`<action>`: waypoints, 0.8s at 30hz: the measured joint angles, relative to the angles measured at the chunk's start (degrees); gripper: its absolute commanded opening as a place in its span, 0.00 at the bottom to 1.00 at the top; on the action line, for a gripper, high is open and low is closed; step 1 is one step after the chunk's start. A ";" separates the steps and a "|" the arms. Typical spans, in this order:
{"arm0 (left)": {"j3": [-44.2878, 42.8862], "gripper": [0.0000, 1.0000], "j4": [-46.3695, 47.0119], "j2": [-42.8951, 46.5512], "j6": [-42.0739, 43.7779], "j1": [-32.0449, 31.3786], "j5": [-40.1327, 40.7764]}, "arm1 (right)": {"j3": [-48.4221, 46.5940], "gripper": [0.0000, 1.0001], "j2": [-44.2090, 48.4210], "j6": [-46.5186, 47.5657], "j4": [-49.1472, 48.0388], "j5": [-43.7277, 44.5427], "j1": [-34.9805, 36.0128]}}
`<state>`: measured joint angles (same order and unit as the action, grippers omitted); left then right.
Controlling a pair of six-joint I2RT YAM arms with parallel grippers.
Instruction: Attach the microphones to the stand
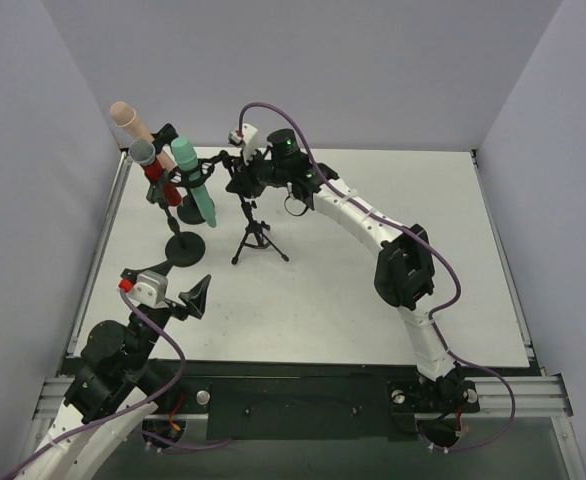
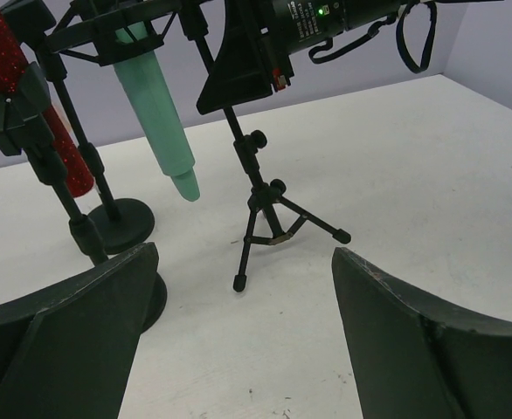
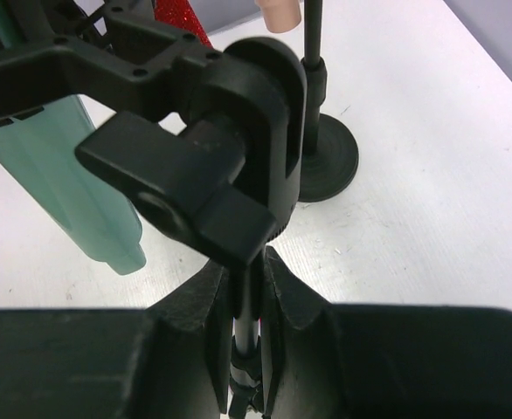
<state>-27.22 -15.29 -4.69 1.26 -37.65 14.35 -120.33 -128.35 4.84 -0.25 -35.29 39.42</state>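
Three microphones hang in clips at the far left: the peach-pink one point(image 1: 125, 118), the glittery red one point(image 1: 159, 180) with a silver head, and the teal one point(image 1: 197, 190). The teal microphone point(image 2: 158, 112) sits in the clip on the boom of the black tripod stand point(image 2: 258, 196). The red microphone point(image 2: 31, 100) is clamped on a round-base stand point(image 2: 121, 223). My right gripper point(image 1: 243, 183) is shut on the tripod stand's pole point(image 3: 249, 305), just under its swivel knob point(image 3: 205, 185). My left gripper point(image 2: 243, 262) hovers open over bare table in front of the tripod, holding nothing.
Two round black bases point(image 1: 185, 248) point(image 1: 189, 211) stand left of the tripod's feet point(image 1: 260, 243). A round base point(image 3: 328, 161) lies behind the knob in the right wrist view. Grey walls enclose the white table point(image 1: 393, 320) on three sides.
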 measured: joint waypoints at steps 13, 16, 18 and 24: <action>0.42 0.92 -0.39 -0.13 0.52 0.04 0.00 | 8.74 0.11 3.69 -0.96 -7.15 -4.44 -1.49; 0.42 0.92 -0.39 -0.15 0.52 0.17 -0.02 | 12.66 0.14 6.16 -0.22 -8.31 -5.62 -1.62; 0.42 0.92 -0.39 -0.15 0.52 0.22 -0.11 | 14.78 0.21 7.41 -0.26 -8.66 -6.38 -1.55; 0.42 0.92 -0.39 -0.15 0.50 0.26 -0.94 | 20.85 0.34 9.14 -0.76 -6.32 -6.43 -1.77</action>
<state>-26.81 -15.68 -4.84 1.76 -37.39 13.41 -99.48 -119.22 4.08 -6.57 -41.71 37.65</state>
